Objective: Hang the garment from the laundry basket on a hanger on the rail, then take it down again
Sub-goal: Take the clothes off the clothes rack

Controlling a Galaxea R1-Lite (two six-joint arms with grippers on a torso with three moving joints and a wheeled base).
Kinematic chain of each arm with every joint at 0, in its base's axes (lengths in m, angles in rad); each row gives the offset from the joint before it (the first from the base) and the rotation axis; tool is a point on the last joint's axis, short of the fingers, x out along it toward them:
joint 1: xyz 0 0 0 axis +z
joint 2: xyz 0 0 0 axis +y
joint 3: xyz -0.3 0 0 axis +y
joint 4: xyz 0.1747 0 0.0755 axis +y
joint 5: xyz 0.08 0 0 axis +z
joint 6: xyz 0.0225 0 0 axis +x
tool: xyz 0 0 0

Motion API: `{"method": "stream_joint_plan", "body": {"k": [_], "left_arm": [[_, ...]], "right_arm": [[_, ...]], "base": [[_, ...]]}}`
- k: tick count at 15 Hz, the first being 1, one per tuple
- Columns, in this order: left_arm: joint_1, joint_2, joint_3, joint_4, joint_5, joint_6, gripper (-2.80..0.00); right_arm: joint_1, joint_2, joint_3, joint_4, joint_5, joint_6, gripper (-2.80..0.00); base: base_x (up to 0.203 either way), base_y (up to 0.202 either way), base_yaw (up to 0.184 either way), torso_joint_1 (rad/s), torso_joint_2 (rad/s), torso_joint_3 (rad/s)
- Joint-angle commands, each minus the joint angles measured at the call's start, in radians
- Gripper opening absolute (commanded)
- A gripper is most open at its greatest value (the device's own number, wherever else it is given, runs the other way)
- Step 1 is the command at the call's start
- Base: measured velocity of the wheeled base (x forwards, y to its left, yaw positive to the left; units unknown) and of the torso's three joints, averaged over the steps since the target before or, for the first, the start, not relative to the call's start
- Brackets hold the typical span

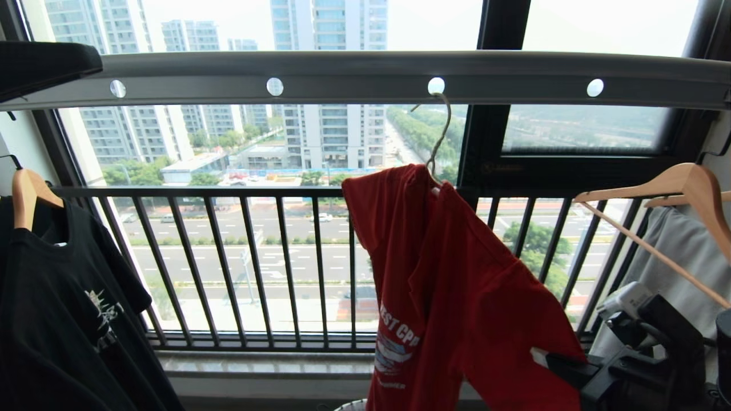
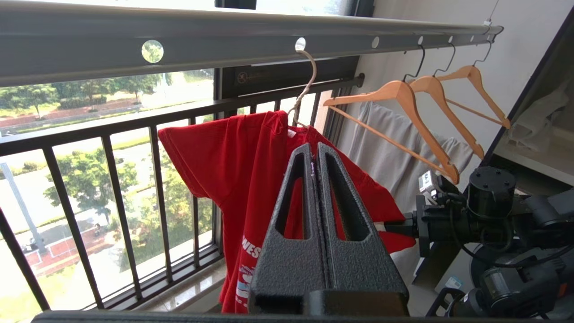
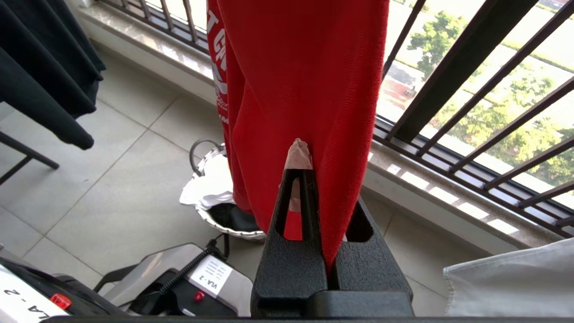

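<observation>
The red T-shirt [image 1: 457, 274] hangs on the thin cream hanger [image 1: 438, 140], whose hook sits in one of the round holes of the grey rail [image 1: 354, 77], in front of the black balcony railing [image 1: 257, 262]. At far left a black printed T-shirt [image 1: 63, 308] hangs on a wooden hanger [image 1: 28, 194]. The left gripper [image 2: 315, 150] is at the top left of the head view; its own wrist camera shows its two black fingers pressed flat together with nothing between them, held in the air on the room side of the red T-shirt. The shirt hangs crooked, one sleeve pulled toward the right. There the right gripper [image 3: 309, 175] has its fingers closed on the cloth, pinching that sleeve. Below the hem stands the round laundry basket [image 3: 224, 224] on the tiled floor. Farther right, more wooden hangers [image 1: 679, 188] hang with a pale grey garment [image 1: 679, 257] on one of them.
</observation>
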Motion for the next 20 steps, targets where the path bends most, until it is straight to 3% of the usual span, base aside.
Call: {"method": "stream_joint_plan", "body": {"k": [1, 6, 13, 14, 20], "left_arm": [[0.0, 0.002, 0.0, -0.001, -0.003, -0.002, -2.8], [-0.001, -0.002, 0.0, 0.0, -0.003, -0.002, -2.8], [-0.001, -0.009, 0.0, 0.0, -0.003, -0.002, -2.8], [-0.001, -0.009, 0.0, -0.001, -0.003, -0.002, -2.8], [0.0, -0.01, 0.0, 0.001, -0.003, -0.002, -2.8]], "right_arm": [[0.001, 0.003, 0.04, -0.003, 0.0, 0.0, -2.8], [0.001, 0.04, 0.125, -0.005, 0.001, 0.002, -2.8], [0.001, 0.033, 0.123, -0.01, -0.014, 0.002, -2.8], [0.001, 0.03, 0.121, -0.012, -0.025, 0.002, 0.0], [0.0, -0.101, 0.097, -0.008, -0.028, 0.0, 0.0]], "base": [[0.0, 0.0, 0.0, 0.0, 0.0, 0.0], [0.0, 0.0, 0.0, 0.0, 0.0, 0.0], [0.0, 0.0, 0.0, 0.0, 0.0, 0.0], [0.0, 0.0, 0.0, 0.0, 0.0, 0.0], [0.0, 0.0, 0.0, 0.0, 0.0, 0.0]]}}
